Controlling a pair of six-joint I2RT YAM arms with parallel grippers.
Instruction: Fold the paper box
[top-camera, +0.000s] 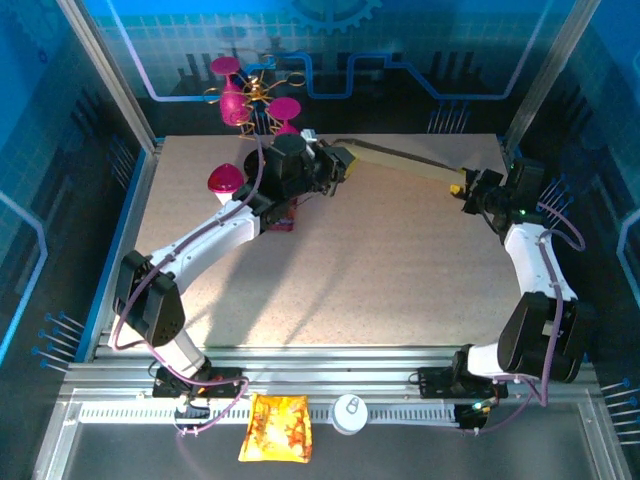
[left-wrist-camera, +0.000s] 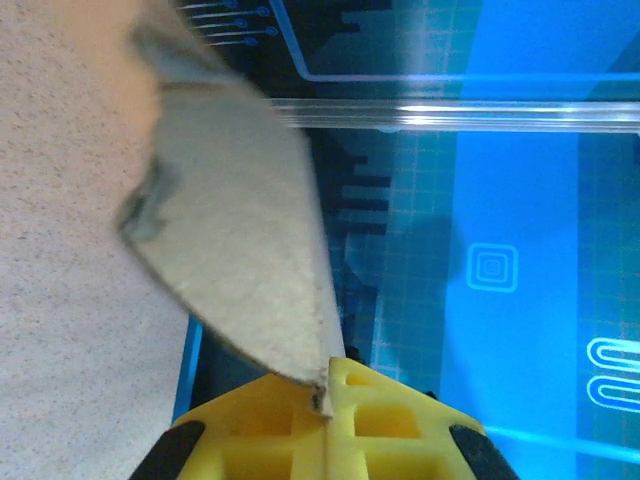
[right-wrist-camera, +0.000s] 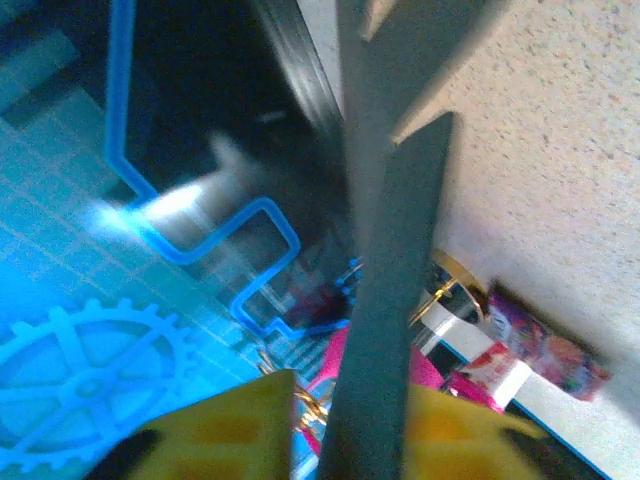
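The paper box (top-camera: 400, 158) is a flattened brown cardboard piece stretched along the back of the table between both arms. My left gripper (top-camera: 340, 162) holds its left end. In the left wrist view the yellow jaws (left-wrist-camera: 327, 400) are shut on the pointed corner of a cardboard flap (left-wrist-camera: 230, 230). My right gripper (top-camera: 462, 188) is at the right end. In the right wrist view a dark cardboard panel (right-wrist-camera: 385, 330) runs up between the yellow fingers (right-wrist-camera: 350, 385), which have closed in on it, with a thin gap on the left side.
A pink-and-gold stand (top-camera: 240, 100) rises at the back left, with a pink dome (top-camera: 225, 180) beside it. A small pink snack packet (top-camera: 282, 220) lies under the left arm. An orange packet (top-camera: 275, 428) and a white disc (top-camera: 350, 412) sit on the front rail. Blue walls enclose the table.
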